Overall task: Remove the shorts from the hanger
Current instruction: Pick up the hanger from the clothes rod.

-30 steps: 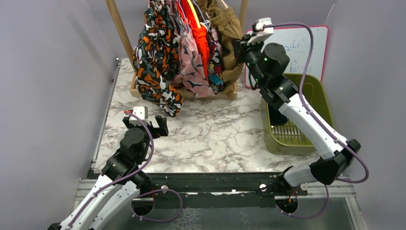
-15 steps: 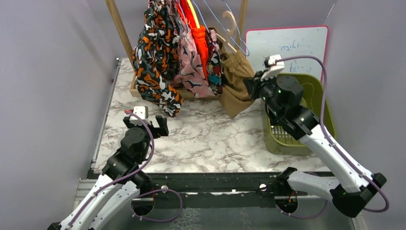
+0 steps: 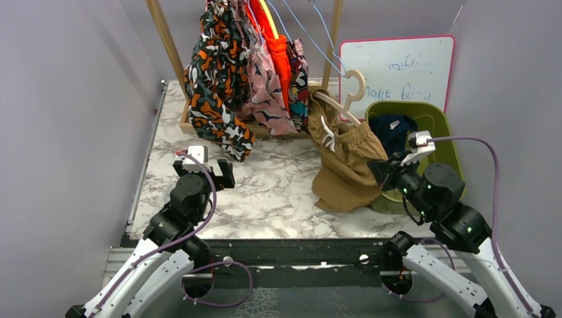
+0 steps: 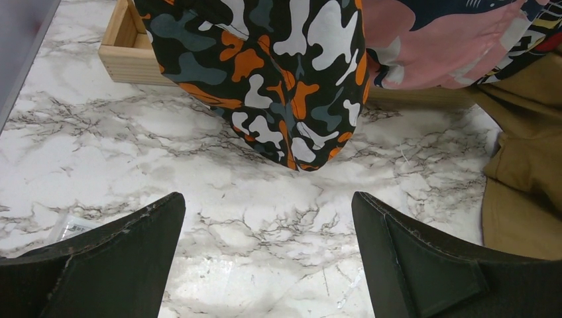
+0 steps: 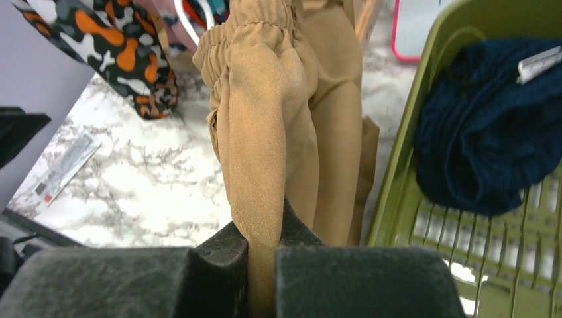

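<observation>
Right gripper [image 5: 262,255] pinches a fold of the tan shorts [image 5: 285,119], which stretch ahead of it to the hanger [image 3: 346,101], waistband not yet free. Carrying step, I judge; next the shorts and hanger go left over the table, toward the left gripper. Left gripper [image 4: 265,218] gapes empty.

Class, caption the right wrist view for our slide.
Right end effector pinches tan shorts beside green basket holding navy shorts.

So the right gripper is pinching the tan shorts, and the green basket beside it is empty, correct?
Not empty: the green basket holds navy shorts, as the right wrist view shows. The right gripper is indeed pinching the tan shorts.
</observation>
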Motion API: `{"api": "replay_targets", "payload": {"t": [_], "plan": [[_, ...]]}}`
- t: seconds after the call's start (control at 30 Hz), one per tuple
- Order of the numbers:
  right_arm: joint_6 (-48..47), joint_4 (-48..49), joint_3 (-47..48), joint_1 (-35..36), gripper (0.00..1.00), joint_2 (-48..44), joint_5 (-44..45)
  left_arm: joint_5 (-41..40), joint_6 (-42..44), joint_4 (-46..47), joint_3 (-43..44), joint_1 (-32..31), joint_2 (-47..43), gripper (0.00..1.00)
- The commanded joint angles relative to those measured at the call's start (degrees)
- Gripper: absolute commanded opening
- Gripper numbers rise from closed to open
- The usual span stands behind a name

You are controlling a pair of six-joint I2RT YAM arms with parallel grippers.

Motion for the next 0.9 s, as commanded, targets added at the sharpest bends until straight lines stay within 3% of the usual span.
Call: {"api": "replay_targets", "payload": {"t": [0.0,0.13,0.53,0.87], "plan": [[6.74,-7.34,-1.12,0.31,0.01,-5.51,-3.81,2.33,-0.69,0.40,-0.13,0.29,-0.29,0.99],[8.20,-8.35,-2.07,0.31,0.01,-9.37,-11.63,3.24,-1.28,-0.31,0.01,0.23,-1.45,0.99],[1.27,-8.53,0.68,0.31,0.01,-7.96,-38.37,3.34,-3.19,-2.65,0.24,0.22,-5.48,0.99],[-3.86,-8.60,0.89,0.31,0.01,-4.39,-51.23,2.95,-3.32,-3.28,0.11,0.22,-7.66,0.99]]}}
